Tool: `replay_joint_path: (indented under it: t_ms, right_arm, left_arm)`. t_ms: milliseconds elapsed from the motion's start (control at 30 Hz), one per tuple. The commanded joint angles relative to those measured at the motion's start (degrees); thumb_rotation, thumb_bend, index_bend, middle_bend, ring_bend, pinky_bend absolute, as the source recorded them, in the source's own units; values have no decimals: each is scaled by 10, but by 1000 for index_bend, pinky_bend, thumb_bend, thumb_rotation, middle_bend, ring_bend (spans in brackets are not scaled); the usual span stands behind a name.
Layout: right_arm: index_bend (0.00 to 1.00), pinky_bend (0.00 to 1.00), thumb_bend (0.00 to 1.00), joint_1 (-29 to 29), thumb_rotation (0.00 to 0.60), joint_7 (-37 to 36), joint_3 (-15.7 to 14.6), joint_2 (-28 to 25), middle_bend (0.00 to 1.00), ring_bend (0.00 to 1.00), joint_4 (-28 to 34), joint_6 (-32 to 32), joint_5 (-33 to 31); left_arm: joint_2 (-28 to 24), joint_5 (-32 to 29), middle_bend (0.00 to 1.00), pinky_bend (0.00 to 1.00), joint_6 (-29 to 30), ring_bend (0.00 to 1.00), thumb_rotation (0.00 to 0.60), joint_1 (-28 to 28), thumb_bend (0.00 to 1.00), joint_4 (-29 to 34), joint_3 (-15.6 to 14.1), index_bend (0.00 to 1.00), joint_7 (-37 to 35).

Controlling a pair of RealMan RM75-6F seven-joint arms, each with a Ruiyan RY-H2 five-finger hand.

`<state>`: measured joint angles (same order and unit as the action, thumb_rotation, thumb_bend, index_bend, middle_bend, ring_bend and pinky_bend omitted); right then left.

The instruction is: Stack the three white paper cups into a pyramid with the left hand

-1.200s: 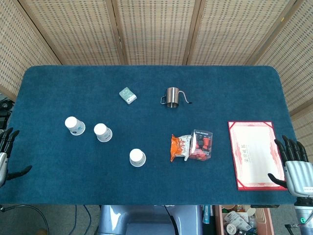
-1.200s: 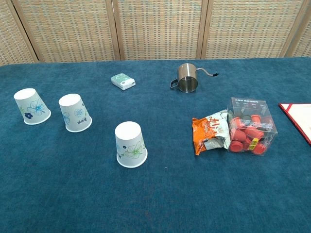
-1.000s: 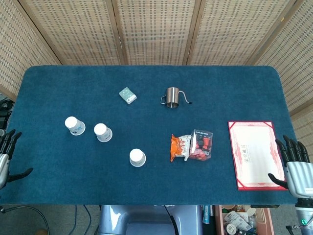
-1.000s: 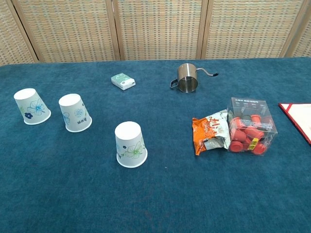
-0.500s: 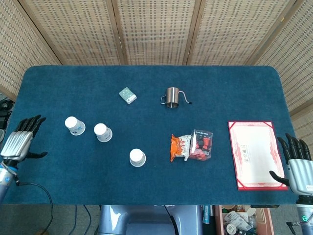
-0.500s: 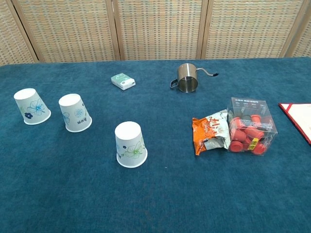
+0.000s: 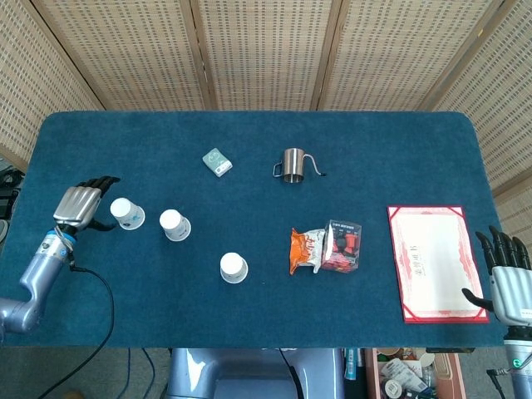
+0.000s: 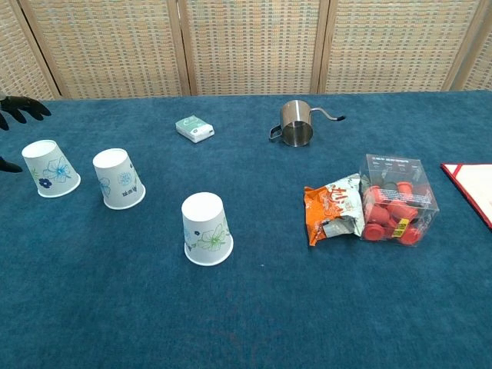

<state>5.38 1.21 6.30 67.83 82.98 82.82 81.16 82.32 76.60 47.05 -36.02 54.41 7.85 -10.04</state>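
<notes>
Three white paper cups with flower prints stand upside down on the blue table: a left cup (image 7: 127, 214) (image 8: 50, 168), a middle cup (image 7: 174, 224) (image 8: 118, 178) and a nearer cup (image 7: 233, 268) (image 8: 207, 229). My left hand (image 7: 82, 204) hovers just left of the left cup, fingers spread, holding nothing; only its dark fingertips (image 8: 18, 108) show at the chest view's left edge. Off the table's right front corner, my right hand (image 7: 507, 281) is open beside the red-framed certificate.
A small green packet (image 7: 217, 161) and a steel pitcher (image 7: 293, 164) lie toward the back. An orange snack bag (image 7: 304, 250) and a clear box of red pieces (image 7: 342, 245) sit right of centre. The certificate (image 7: 434, 262) lies at the right. Wicker screens stand behind.
My left hand has swung down from off the table's left front corner and over the table, arriving beside the left cup. The right hand drifted slightly down and right. The cups are unmoved.
</notes>
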Motion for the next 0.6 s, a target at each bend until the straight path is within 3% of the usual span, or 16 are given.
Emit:
replay_joint_path:
  t_ms: [33,600]
  right_arm:
    - [91,0,0,2,600,1,0,2,0,0,-4,-5,-4]
    - [91,0,0,3,600,-3,3,3,0,0,-8,-16,-16]
  left_arm:
    - [18,2,225,284,-10,238,600,-13,126,-21,2,192,-4]
    - [62,-14,502,465,15,475,600,-17,187,-62,7,476,39]
